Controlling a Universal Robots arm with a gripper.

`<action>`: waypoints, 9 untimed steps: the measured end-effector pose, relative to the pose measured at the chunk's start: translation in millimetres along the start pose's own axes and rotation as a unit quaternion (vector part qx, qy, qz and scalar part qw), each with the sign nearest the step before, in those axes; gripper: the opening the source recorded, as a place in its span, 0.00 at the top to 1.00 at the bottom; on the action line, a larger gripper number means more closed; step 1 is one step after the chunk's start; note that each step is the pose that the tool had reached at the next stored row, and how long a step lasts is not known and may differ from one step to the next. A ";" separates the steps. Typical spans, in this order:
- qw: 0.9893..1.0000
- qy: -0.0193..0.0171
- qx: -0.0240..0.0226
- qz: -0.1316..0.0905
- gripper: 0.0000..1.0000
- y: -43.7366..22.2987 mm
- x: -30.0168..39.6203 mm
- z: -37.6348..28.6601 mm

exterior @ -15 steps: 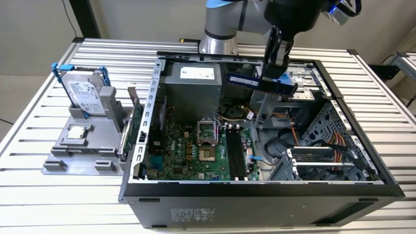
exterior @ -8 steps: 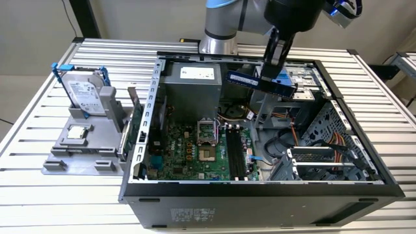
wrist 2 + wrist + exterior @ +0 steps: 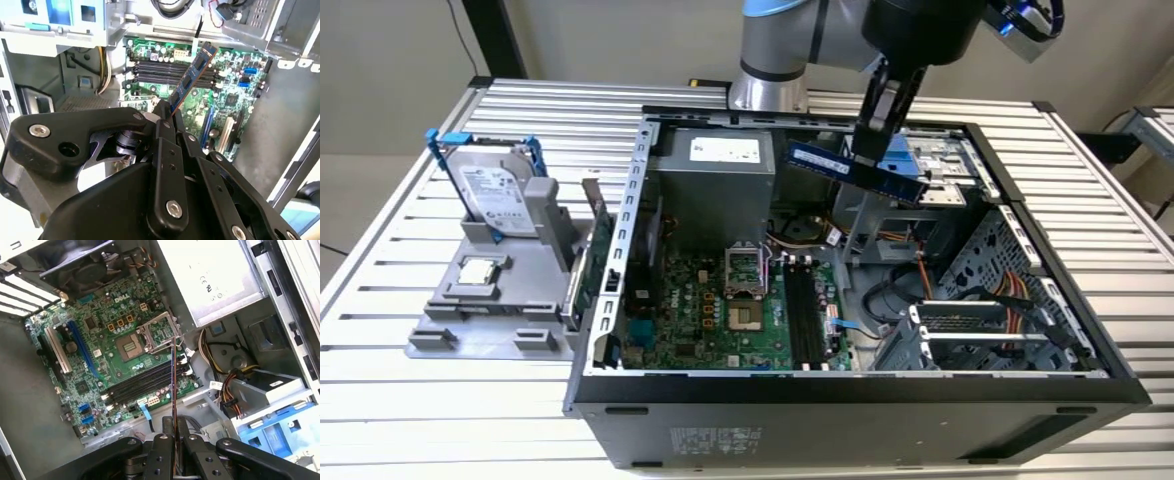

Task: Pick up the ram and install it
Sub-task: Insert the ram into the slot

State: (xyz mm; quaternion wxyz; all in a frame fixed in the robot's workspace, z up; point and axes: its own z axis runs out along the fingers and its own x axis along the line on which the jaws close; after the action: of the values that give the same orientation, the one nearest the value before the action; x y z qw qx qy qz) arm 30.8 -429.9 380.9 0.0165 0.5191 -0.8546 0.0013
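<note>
The gripper (image 3: 881, 125) is pinching the ram (image 3: 854, 172), which hangs tilted over the open computer case (image 3: 854, 402), upper centre of the exterior view. White printed labels show on the power supply (image 3: 722, 150) and on the hard drive (image 3: 495, 188), upper left.

A white label (image 3: 724, 150) with small dark print lies on the grey metal power-supply box (image 3: 714, 195). The silver hard drive (image 3: 507, 215) in its blue bracket (image 3: 447, 140) bears a printed white sticker (image 3: 491, 185). A pale strip label (image 3: 825, 160) runs along the ram (image 3: 881, 180), a thin bluish-green circuit-board stick. White lettering (image 3: 122, 299) marks the green motherboard (image 3: 100, 357). A grey label (image 3: 714, 440) is on the black case wall (image 3: 881, 420). In the exterior view only the word DELL on the motherboard can be made out.
</note>
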 end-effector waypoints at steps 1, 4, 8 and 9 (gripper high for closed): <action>1.000 0.000 0.000 0.005 1.00 0.0 0.0 0.0; 1.000 0.000 -0.001 0.022 1.00 0.0 0.0 0.0; 0.999 -0.001 -0.001 0.043 1.00 0.0 0.0 0.0; 0.999 -0.001 -0.001 0.048 1.00 0.0 0.0 0.0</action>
State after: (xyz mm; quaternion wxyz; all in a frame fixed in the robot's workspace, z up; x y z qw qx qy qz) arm 30.8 -429.9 380.9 0.0165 0.4775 -0.8785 0.0005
